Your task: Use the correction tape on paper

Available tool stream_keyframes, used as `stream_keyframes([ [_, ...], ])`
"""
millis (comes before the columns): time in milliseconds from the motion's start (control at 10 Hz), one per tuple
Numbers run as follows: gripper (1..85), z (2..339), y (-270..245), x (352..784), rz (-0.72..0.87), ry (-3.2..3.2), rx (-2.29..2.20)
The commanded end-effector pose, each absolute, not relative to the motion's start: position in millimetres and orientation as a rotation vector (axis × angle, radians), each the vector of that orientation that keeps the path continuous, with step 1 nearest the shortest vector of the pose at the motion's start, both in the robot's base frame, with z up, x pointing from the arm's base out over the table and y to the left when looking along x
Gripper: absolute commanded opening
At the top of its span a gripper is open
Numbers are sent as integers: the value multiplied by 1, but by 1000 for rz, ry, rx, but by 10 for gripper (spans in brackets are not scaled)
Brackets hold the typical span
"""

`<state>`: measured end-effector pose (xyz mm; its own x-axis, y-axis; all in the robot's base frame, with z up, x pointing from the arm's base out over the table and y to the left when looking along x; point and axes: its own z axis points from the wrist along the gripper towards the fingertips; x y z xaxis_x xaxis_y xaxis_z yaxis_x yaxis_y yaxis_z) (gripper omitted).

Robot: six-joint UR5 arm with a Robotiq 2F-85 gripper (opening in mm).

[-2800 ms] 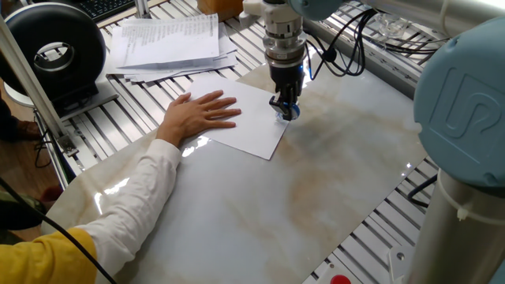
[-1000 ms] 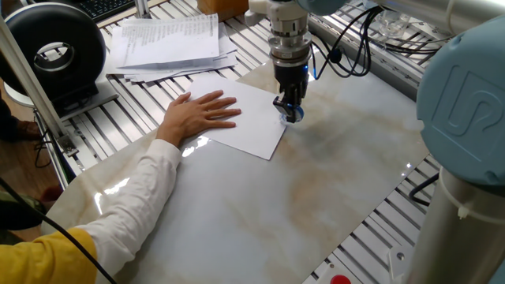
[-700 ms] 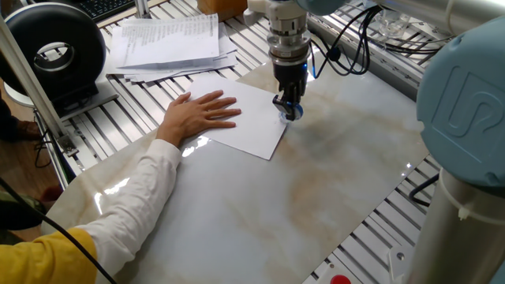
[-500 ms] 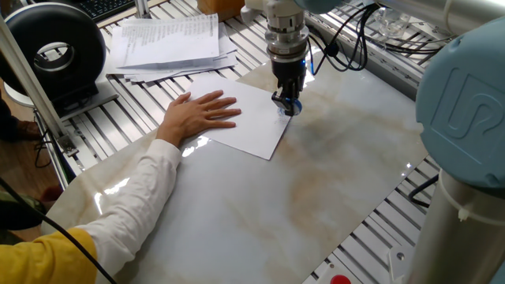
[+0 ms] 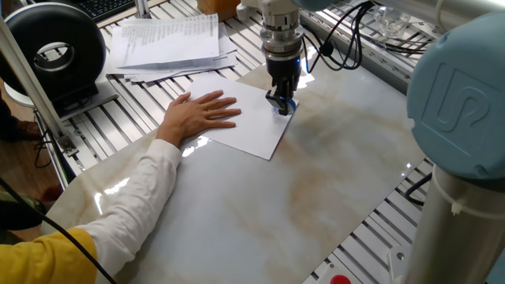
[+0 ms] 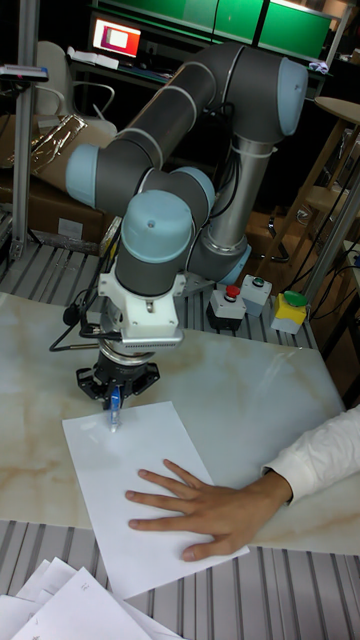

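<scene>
- A big black round machine (image 5: 55, 51) sits far off to the left of the paper, on the metal rails.
- A stack of printed papers (image 5: 170, 43) lies behind the paper, toward its left side, and one corner of the stack comes close to the paper's back edge.
- A person's hand (image 5: 197, 115) lies flat on the left part of the paper with the fingers spread out. In the tall view the same hand (image 6: 205, 505) is on the part of the sheet away from the robot.
- The arm behind that hand has a white sleeve (image 5: 134, 205) and runs away from the paper toward the near left corner.
- The paper (image 5: 251, 125) is a plain white sheet. It lies flat on the shiny stone-look table top (image 5: 316, 189) and is turned at a slant.
- The gripper (image 5: 281, 102) points straight down over the right back corner of the paper. Its two fingers are pinched on the correction tape.
- The correction tape (image 5: 285, 106) is small and blue. It sticks out below the fingers, and its tip seems to touch the paper, but it is too small to be sure. In the tall view the correction tape (image 6: 114, 409) is at the paper's edge nearest the robot.
- The big grey robot arm (image 5: 458, 118) stands to the right of the paper, well apart from it.
</scene>
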<state>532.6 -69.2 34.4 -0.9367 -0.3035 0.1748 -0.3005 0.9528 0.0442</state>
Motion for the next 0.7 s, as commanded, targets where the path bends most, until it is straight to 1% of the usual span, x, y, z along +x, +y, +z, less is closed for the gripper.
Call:
stream_keyframes([
  [0, 17, 31, -67, 532, -56, -2925, 446],
  [600, 17, 34, -71, 523, -52, -2921, 442],
])
